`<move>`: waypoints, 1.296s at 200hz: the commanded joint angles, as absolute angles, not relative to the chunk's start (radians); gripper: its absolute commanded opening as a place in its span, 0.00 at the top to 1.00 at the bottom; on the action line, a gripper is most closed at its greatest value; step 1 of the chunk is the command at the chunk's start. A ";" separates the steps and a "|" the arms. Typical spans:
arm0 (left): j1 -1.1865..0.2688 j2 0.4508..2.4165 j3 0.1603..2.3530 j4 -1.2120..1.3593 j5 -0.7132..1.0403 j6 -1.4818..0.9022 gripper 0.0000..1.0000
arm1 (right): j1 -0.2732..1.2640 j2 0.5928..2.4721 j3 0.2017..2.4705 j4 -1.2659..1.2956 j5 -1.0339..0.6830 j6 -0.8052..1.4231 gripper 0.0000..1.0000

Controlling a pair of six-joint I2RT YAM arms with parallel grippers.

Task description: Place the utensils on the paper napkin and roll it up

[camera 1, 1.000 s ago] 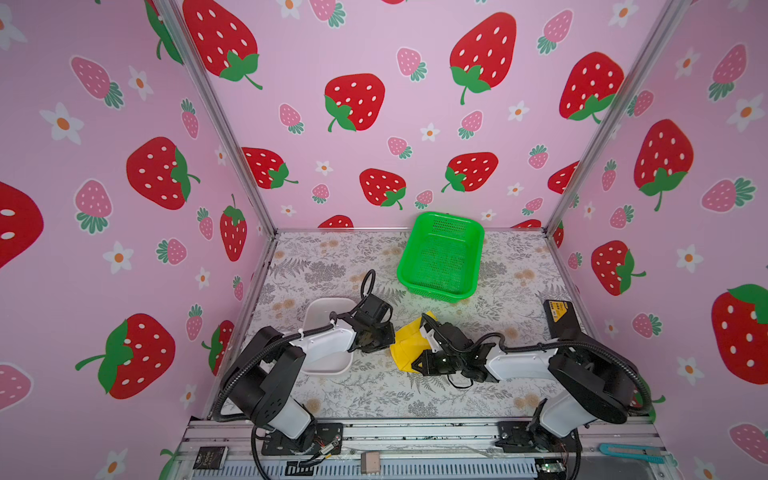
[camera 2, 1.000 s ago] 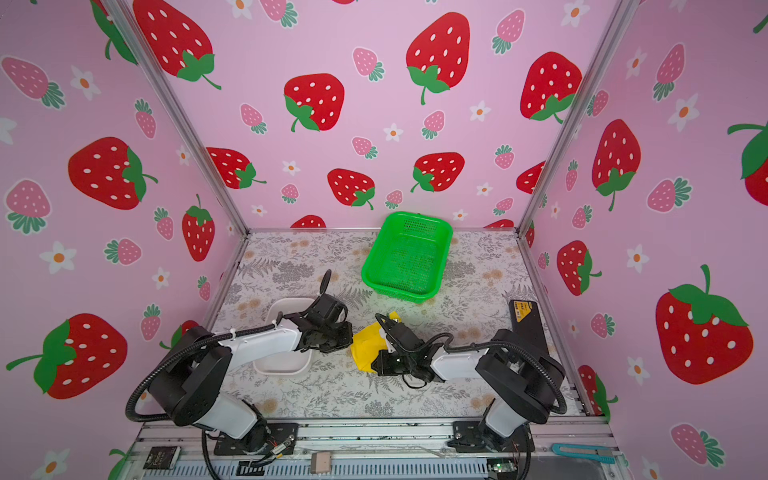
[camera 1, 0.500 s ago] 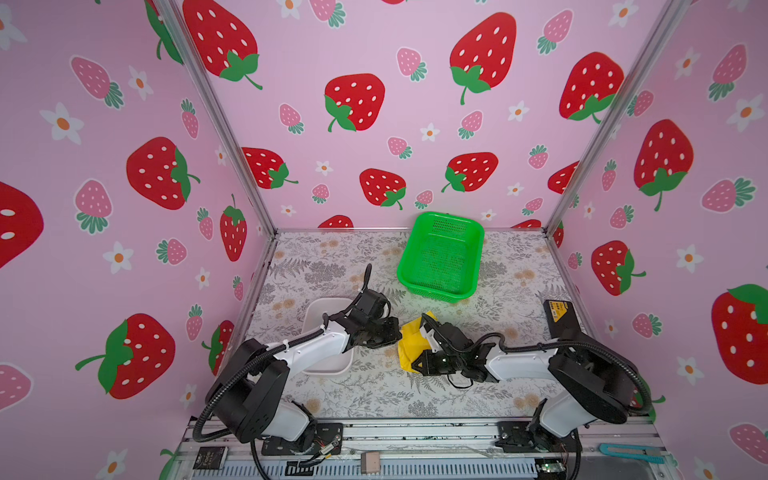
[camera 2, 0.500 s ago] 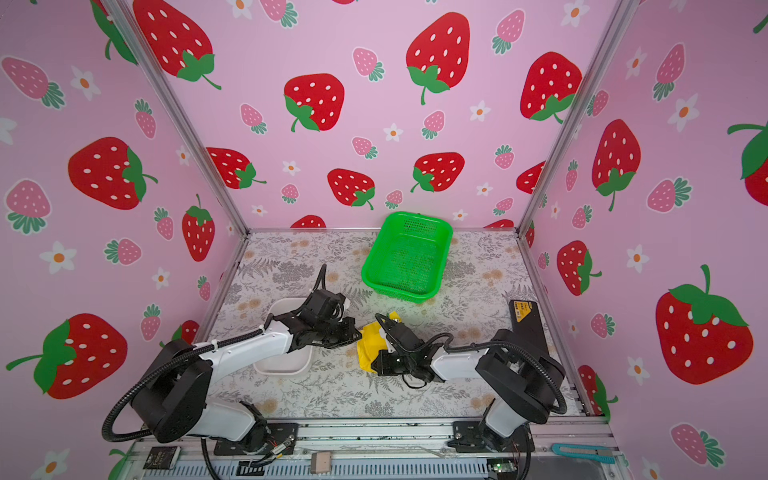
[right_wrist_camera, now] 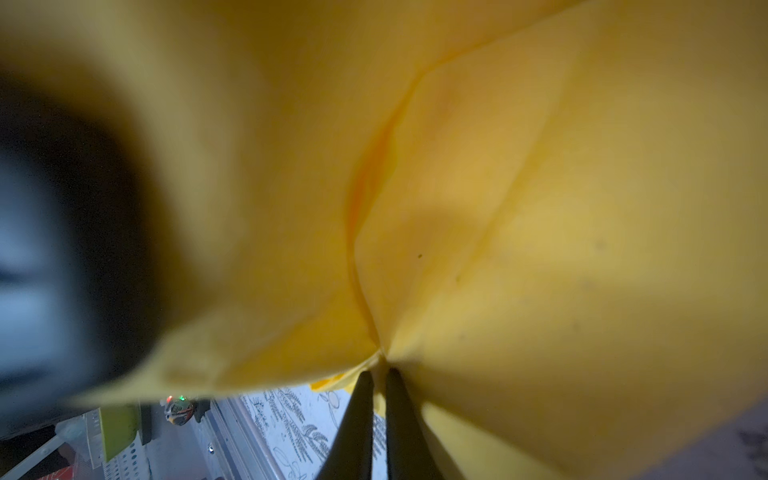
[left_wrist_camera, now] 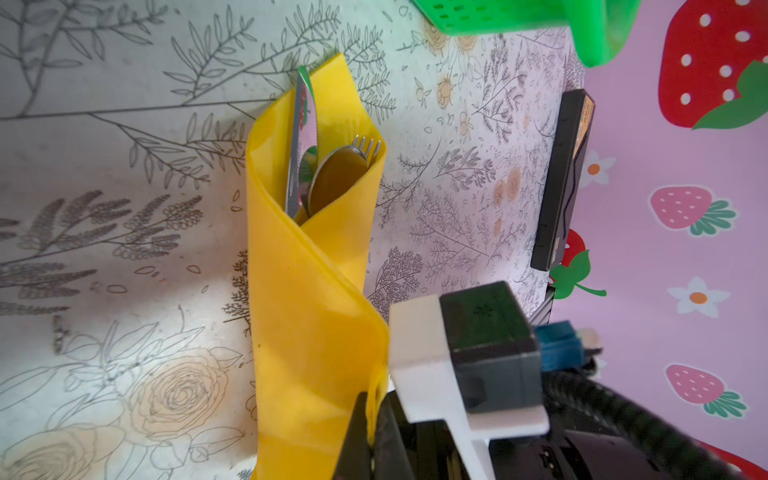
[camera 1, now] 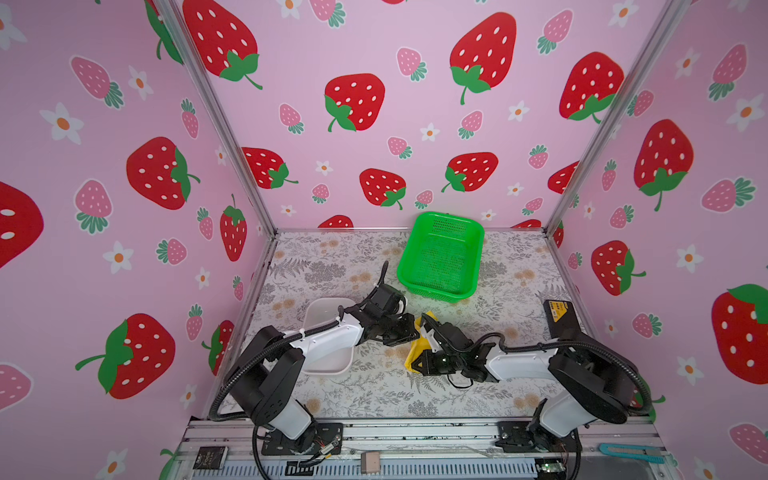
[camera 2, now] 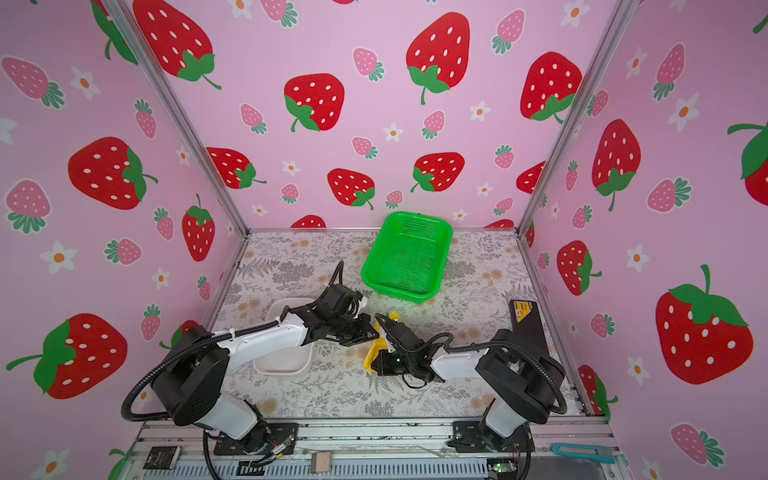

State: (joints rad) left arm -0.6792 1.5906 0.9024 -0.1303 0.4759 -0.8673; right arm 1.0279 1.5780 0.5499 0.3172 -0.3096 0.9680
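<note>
**Top views.** Floral table (camera 1: 374,399) inside strawberry-print walls. The green basket (camera 1: 432,291) sits just right of frame centre, at the back of the table. The white tray (camera 1: 322,309) lies below and left of centre, partly under the left arm. A black box (camera 1: 559,318) lies at the table's right edge.

Both arms meet near mid-frame. The paper napkin (camera 1: 414,352) shows there as a narrow yellow strip, mostly covered by the two wrists. It lies on the table below the basket and apart from it, right of the tray.

The left gripper (camera 1: 411,330) reaches the strip from the left. The right gripper (camera 1: 415,362) reaches it from the right, lower in frame. In both top views I cannot tell how the jaws stand.

**Left wrist.** The paper napkin (left_wrist_camera: 307,311) is wrapped into a long roll lying flat on the table. The utensils (left_wrist_camera: 328,174) stick out of its open end:
- knife (left_wrist_camera: 301,137) blade
- spoon (left_wrist_camera: 336,174) bowl
- fork (left_wrist_camera: 368,145) tines

Their handles are hidden inside the wrap. The left gripper (left_wrist_camera: 369,432) has its jaws pressed together on a loose yellow edge, well back from the open end. The right arm's white-and-black camera mount (left_wrist_camera: 457,353) sits just beside that spot.

**Right wrist.** Blurred yellow paper (right_wrist_camera: 498,208) fills nearly the whole view. The right gripper (right_wrist_camera: 379,399) has its jaws almost touching, pinching a fold of the napkin. A strip of table shows past the fingers.
</note>
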 commanded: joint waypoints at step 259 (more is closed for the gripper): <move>-0.755 1.693 1.011 -0.076 0.514 -1.027 1.00 | 1.017 1.504 0.423 0.333 -0.248 1.002 0.87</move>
